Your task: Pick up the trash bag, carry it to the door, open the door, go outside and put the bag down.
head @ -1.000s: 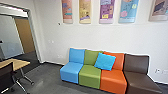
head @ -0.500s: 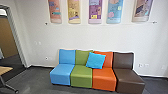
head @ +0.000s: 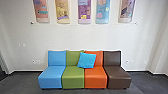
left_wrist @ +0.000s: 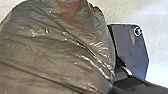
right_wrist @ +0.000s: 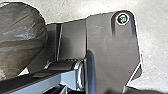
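1. I had the couch [head: 72, 77] straight ahead of me, standing in the way in front of a pale wall [head: 82, 37]. Its four seats ran blue, green, orange and brown, from left to right.
2. A bright blue pillow [head: 86, 60] leaned, tilted, on the couch, across the green and orange backs.
3. High above the couch hung five colorful wall panels [head: 84, 11]. They bore small patches and marks, but any writing on them was too small for me to read.
4. Wall outlets [head: 36, 61] sat low on both sides of the couch. Dark floor [head: 22, 83] spread in front of it and to its sides.
5. Well to the left of the couch was the edge of a dark area [head: 2, 71]; I could not tell what it was.
6. The trash bag [left_wrist: 50, 55], grayish brown, shiny and creased, bulged close to my wrists, with a reddish patch near one end. I could not tell how it lay relative to the couch.
7. I could not tell how far open my left hand or my right hand was, nor whether either had hold of the bag.
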Controlling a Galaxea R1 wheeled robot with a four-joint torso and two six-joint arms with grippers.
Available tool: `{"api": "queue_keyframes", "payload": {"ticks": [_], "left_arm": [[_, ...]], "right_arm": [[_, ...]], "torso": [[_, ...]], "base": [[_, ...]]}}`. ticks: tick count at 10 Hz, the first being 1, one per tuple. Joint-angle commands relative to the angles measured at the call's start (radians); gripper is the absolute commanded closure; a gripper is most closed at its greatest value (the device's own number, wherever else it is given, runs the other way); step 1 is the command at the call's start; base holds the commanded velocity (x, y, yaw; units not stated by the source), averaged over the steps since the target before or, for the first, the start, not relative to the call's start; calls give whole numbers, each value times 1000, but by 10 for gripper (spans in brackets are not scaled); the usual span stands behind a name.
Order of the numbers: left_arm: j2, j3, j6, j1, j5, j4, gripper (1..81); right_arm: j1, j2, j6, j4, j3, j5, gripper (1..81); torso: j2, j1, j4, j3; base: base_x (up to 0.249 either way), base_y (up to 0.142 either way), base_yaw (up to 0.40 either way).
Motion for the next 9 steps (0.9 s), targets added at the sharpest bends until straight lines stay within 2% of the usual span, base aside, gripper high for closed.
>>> {"api": "queue_keyframes", "payload": {"ticks": [1,9], "left_arm": [[4,1,3,-74,64,-1,811],[4,1,5,-74,64,1,811]], "right_arm": [[60,-3,-2,-5,-1,-54,10],[58,6,-8,-4,-14,-54,10]], "torso": [[0,0,0,0],[0,0,0,0]], "base": [[0,0,-309],[0,0,-327]]}}
